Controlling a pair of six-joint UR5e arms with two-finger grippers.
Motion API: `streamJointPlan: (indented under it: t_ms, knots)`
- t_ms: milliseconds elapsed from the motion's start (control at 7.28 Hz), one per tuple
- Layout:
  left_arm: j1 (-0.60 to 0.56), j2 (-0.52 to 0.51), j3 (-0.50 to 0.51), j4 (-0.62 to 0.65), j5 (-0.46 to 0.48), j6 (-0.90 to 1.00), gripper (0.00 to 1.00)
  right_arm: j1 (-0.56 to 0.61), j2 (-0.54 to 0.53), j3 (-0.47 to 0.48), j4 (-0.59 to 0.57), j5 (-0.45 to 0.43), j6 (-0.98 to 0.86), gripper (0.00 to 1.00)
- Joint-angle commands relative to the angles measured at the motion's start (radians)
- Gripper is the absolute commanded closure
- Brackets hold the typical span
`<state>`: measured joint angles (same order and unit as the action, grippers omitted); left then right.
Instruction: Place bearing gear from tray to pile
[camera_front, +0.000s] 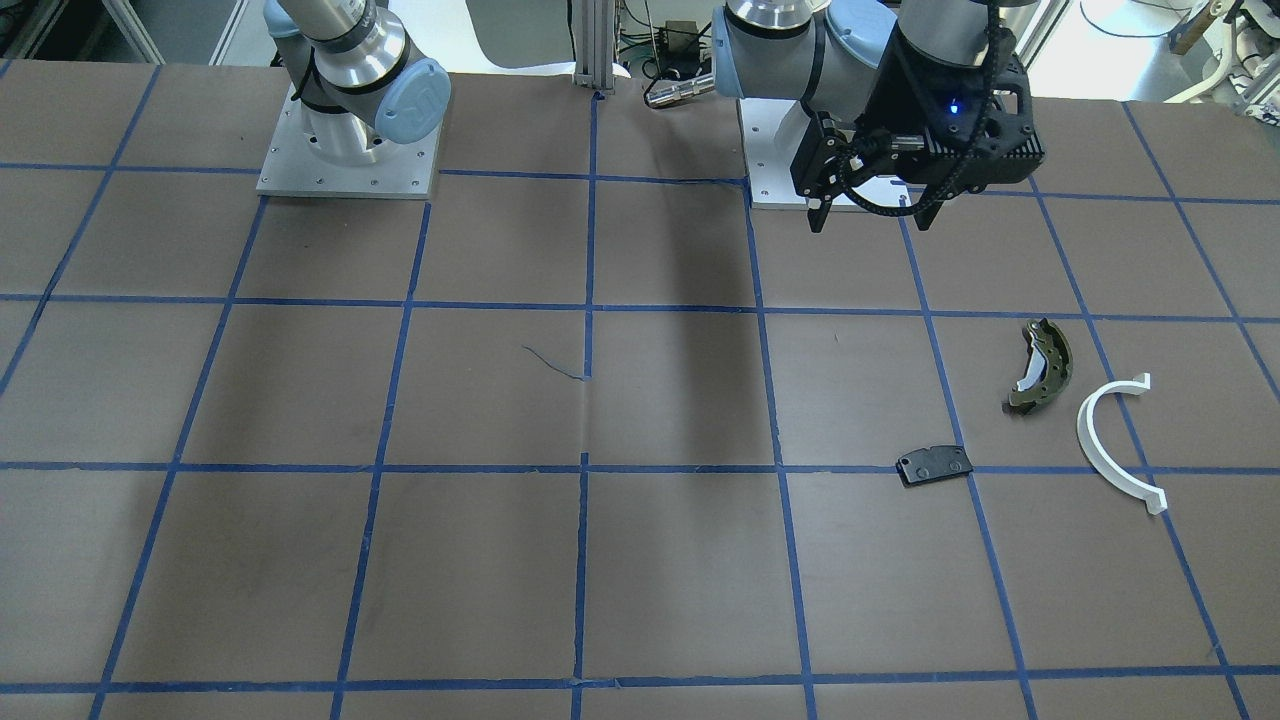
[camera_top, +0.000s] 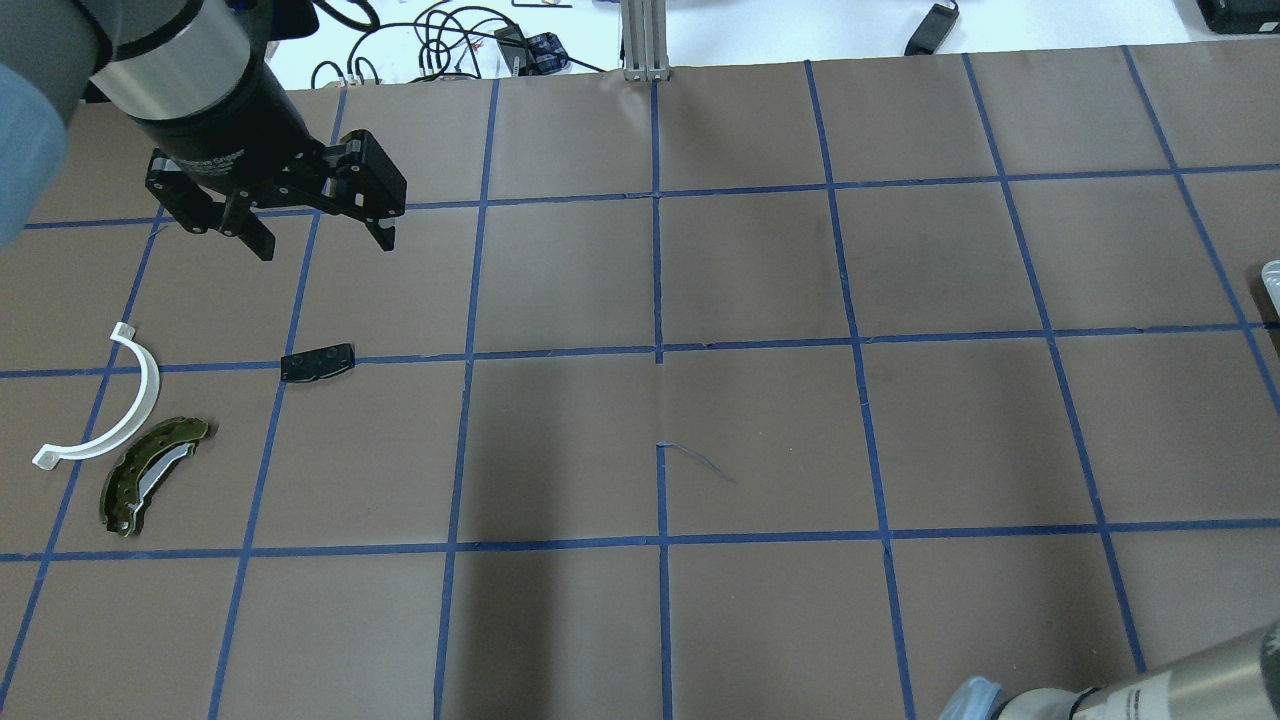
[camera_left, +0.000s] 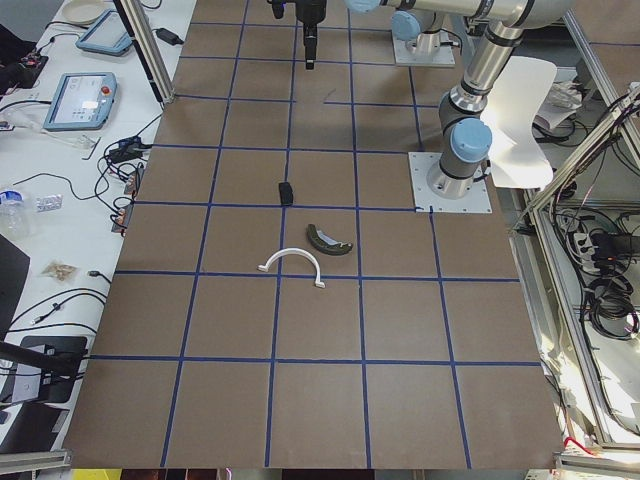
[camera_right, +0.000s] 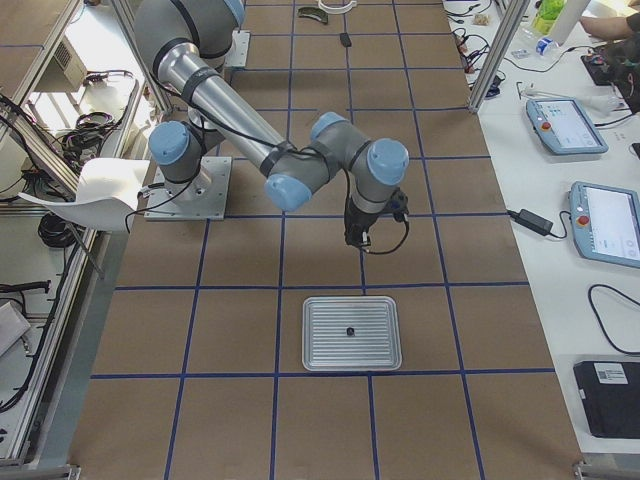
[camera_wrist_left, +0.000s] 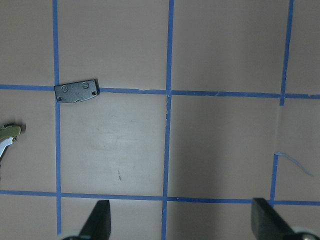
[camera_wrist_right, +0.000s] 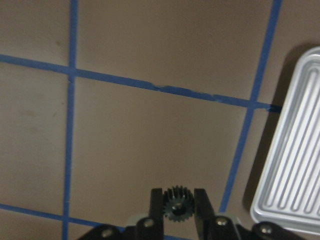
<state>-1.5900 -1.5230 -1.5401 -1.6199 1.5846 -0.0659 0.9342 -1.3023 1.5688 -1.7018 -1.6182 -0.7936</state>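
My right gripper (camera_wrist_right: 178, 207) is shut on a small dark toothed bearing gear (camera_wrist_right: 178, 202) and holds it above the brown table, just left of the ribbed metal tray (camera_wrist_right: 295, 150). In the exterior right view the tray (camera_right: 375, 350) lies in front of that gripper (camera_right: 354, 242), with one small dark part (camera_right: 349, 331) on it. The pile sits far off on my left side: an olive-green brake shoe (camera_top: 150, 476), a white half-ring (camera_top: 110, 410) and a flat black pad (camera_top: 317, 362). My left gripper (camera_top: 325, 245) is open and empty, high above the table.
The table is brown paper with a grid of blue tape. The left arm's base plate (camera_front: 800, 190) and the right arm's base plate (camera_front: 345, 170) stand at the robot's edge. Cables and tablets lie beyond the far edge (camera_left: 85, 100).
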Motion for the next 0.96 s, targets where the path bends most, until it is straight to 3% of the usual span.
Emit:
streamJointPlan:
  t_ms: [0, 137, 550, 825]
  knots:
    - [0.001, 0.000, 0.000, 0.000, 0.000, 0.000, 0.00, 0.203, -0.130, 0.060, 0.056, 0.038, 0.304, 1.00]
    - [0.001, 0.000, 0.000, 0.000, 0.000, 0.000, 0.00, 0.333, -0.168, 0.107, 0.042, 0.072, 0.494, 1.00]
    - [-0.001, 0.001, 0.000, -0.001, 0.000, 0.000, 0.00, 0.631, -0.175, 0.122, 0.031, 0.072, 0.942, 1.00]
    - [-0.002, 0.000, 0.000, -0.001, 0.000, 0.000, 0.00, 0.775, -0.122, 0.143, -0.115, 0.112, 1.173, 1.00]
